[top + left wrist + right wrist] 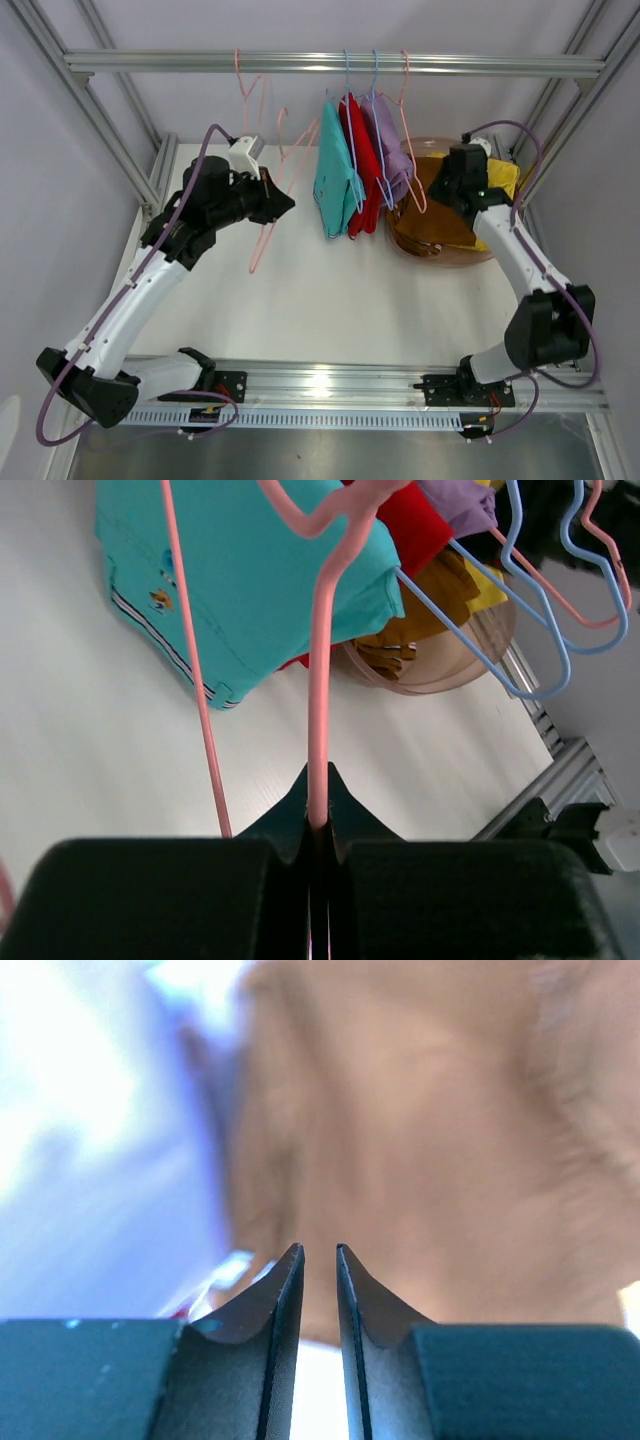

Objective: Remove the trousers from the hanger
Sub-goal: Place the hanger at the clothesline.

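My left gripper (280, 203) is shut on the wire of an empty pink hanger (262, 240); in the left wrist view the wire (318, 680) runs up from between my jaws (318, 792). The teal trousers (335, 185), red trousers (362, 165) and lavender trousers (392, 150) hang on hangers from the rail. The brown trousers (430, 225) and yellow trousers (500, 180) lie in the pinkish tub (440, 255). My right gripper (452, 195) is over the tub, its jaws (320, 1250) a little apart and empty, close above blurred brown cloth (430, 1110).
The metal rail (200, 62) crosses the back, with frame posts at both sides. Blue and pink hanger wires (560, 630) hang next to the tub (450, 665). The teal trousers (250, 570) hang just above the white table (330, 300).
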You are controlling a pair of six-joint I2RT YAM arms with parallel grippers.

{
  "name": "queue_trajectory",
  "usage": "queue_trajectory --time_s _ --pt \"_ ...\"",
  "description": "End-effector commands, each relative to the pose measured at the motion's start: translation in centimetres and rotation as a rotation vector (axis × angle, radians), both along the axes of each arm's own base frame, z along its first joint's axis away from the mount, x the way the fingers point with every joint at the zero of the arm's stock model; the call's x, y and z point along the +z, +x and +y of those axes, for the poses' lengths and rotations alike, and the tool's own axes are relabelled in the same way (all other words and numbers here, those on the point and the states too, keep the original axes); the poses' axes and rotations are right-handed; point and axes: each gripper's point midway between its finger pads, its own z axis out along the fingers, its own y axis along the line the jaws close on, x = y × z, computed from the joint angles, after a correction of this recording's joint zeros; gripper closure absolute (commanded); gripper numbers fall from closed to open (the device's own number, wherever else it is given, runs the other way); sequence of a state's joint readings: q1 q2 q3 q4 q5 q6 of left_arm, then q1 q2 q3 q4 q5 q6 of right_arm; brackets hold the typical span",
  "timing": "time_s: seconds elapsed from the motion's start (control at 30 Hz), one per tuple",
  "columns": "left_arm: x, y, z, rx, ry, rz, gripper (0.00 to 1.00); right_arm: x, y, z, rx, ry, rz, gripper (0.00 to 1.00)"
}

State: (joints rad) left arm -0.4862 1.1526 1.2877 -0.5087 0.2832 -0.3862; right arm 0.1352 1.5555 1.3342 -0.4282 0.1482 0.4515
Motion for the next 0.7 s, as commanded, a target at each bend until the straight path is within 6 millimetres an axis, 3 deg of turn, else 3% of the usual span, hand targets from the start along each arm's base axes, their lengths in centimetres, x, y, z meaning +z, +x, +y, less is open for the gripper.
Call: queue_trajectory --time_s 0.0,0.1,0.2,0.23,0.27,0.33,0.37,0.43,0.5,0.67 --pt "3.2 1.1 1.6 0.095 0.03 -0.105 0.99 1.4 -2.7 4.1 0.103 0.02 -0.057 0.76" --pt "5.5 2.0 2.2 0.146 0.036 -0.143 1.0 1.1 -5.1 6.7 0.177 0.045 -0.081 0.76" --pt "6.8 3.4 2.6 0.193 0.067 -0.154 1.0 0.4 -7.0 7.9 0.213 0.077 -0.095 0.77" --pt "6.8 3.7 2.8 0.205 0.084 -0.146 0.99 0.4 -7.3 8.1 0.22 0.082 -0.101 0.77" --pt "8.6 4.0 2.9 0.218 0.07 -0.18 0.99 -0.1 -7.8 8.1 0.223 0.085 -0.106 0.77" --pt "8.3 5.1 2.8 0.235 0.091 -0.169 1.0 -0.4 -8.3 8.5 0.24 0.089 -0.106 0.77" --pt "9.7 5.4 2.8 0.24 0.076 -0.195 1.0 -0.8 -8.7 8.4 0.245 0.083 -0.098 0.77" --pt "8.8 6.7 2.8 0.253 0.095 -0.164 0.99 -1.2 -9.0 8.3 0.251 0.068 -0.09 0.77" --pt "10.0 7.6 3.2 0.277 0.081 -0.171 1.0 -1.7 -9.4 8.1 0.255 0.053 -0.078 0.77" --pt "9.5 10.3 4.5 0.327 0.066 -0.116 0.99 -3.3 -10.1 8.0 0.273 0.041 -0.047 0.77"
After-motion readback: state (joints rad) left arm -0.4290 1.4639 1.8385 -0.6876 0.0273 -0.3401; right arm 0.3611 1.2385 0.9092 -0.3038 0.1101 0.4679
